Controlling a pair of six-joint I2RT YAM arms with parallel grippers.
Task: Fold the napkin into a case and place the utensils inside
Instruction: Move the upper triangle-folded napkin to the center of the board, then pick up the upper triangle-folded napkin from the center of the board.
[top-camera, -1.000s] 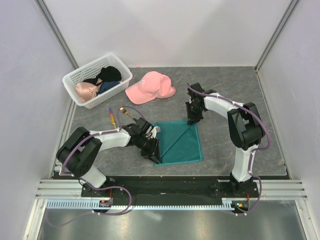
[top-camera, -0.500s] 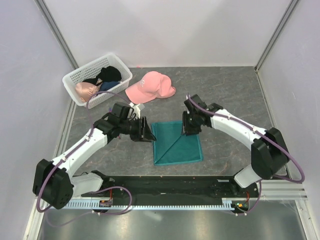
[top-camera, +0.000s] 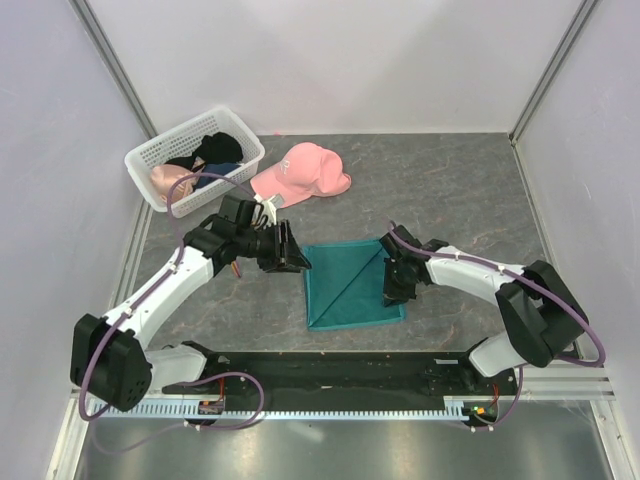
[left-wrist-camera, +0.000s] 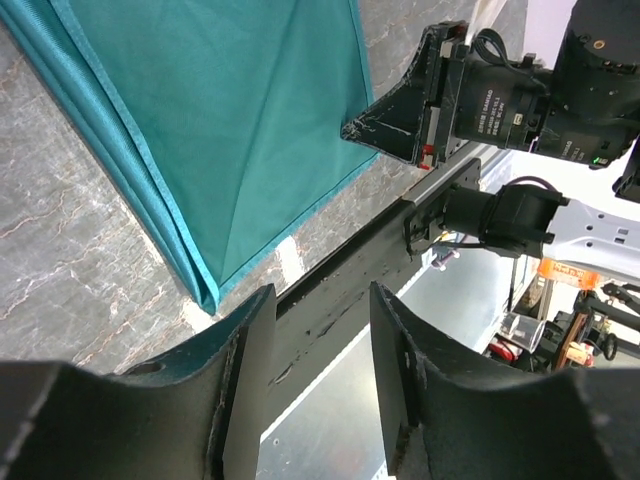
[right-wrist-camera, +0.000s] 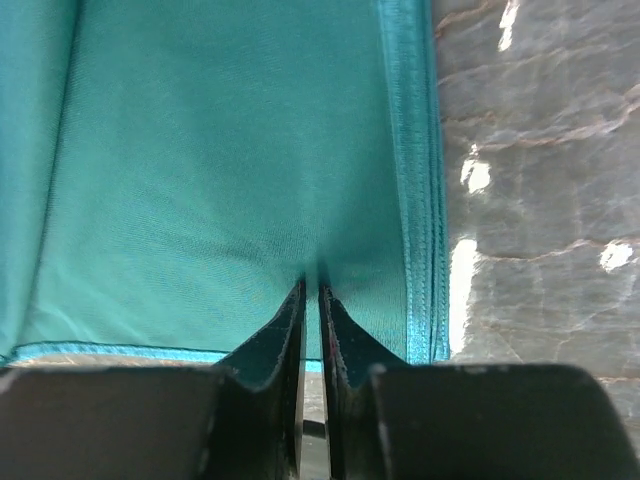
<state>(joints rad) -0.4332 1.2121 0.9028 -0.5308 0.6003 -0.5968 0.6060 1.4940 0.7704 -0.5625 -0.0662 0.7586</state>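
Close to the near edge of the table (top-camera: 470, 190), between the two arms, lies the napkin (top-camera: 345, 290). It is flat and folded into a layered square with a diagonal crease across it, so it is not yet a narrow case.

We judge the step in hand to be the next fold, taking the right side over toward the left. To do it well, we would catch every layer at the hem and lift only enough to clear the cloth beneath. We would then carry the edge straight across so it lands parallel to the far side. The other arm could pin the left edge so the stack does not drag.

Nearest, the right gripper (right-wrist-camera: 311, 282) stands just inside the right hem, tips down on the fabric. Its jaws are drawn almost together with only a thin slit left, and the cloth lies flat beneath them. We read that as a press on the napkin.

Further back, the left gripper (left-wrist-camera: 320, 305) hovers near the napkin's far-left corner, jaws moderately apart with nothing between them, touching no cloth.

We can see only the end of a utensil, on the table just left of the napkin.

Beyond sit the pink cap (top-camera: 300, 172) and, at the far left, the white basket (top-camera: 177, 132).
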